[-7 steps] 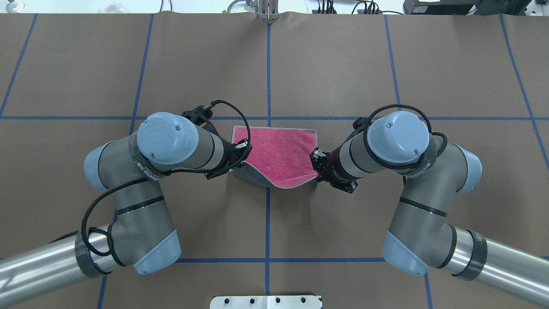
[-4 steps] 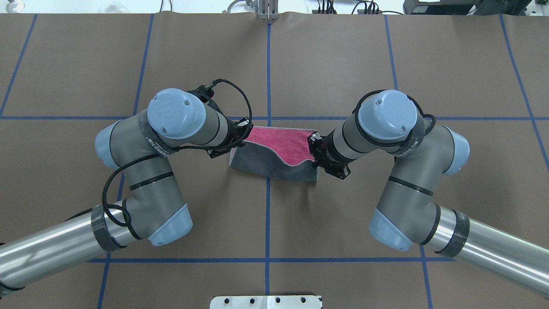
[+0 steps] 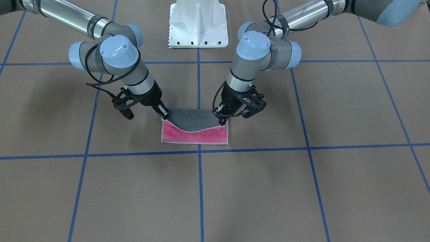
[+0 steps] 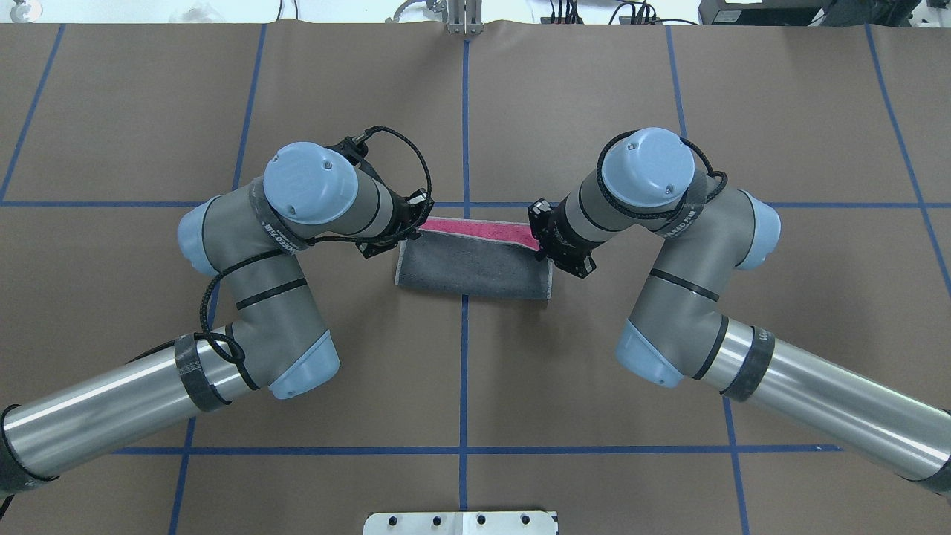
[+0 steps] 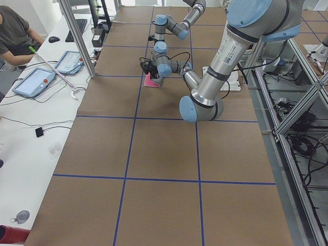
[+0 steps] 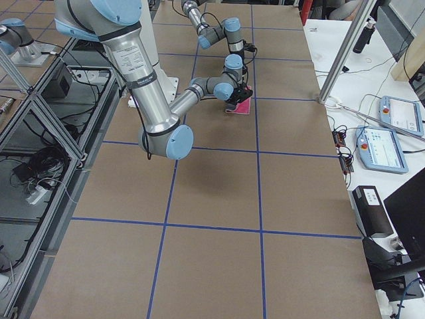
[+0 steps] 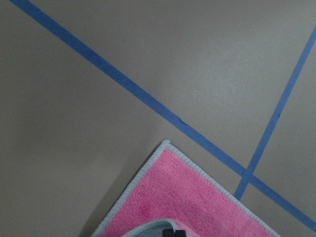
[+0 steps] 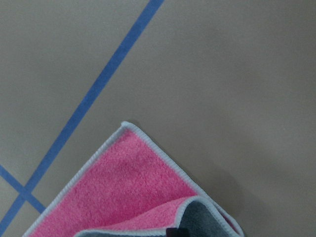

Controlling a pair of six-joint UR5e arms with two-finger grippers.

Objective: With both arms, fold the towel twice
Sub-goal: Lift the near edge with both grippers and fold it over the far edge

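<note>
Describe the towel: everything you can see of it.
The towel is small terry cloth, pink one side, grey the other, with a light stitched border. It lies on the brown table mid-fold: a grey flap covers most of the pink, leaving a strip at the far edge. The left gripper and right gripper pinch the flap's corners.

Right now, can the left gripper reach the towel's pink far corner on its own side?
Probably yes. The left gripper hangs just short of that pink corner, nothing between them. But it is shut on the grey edge of the towel, which would come along.
</note>
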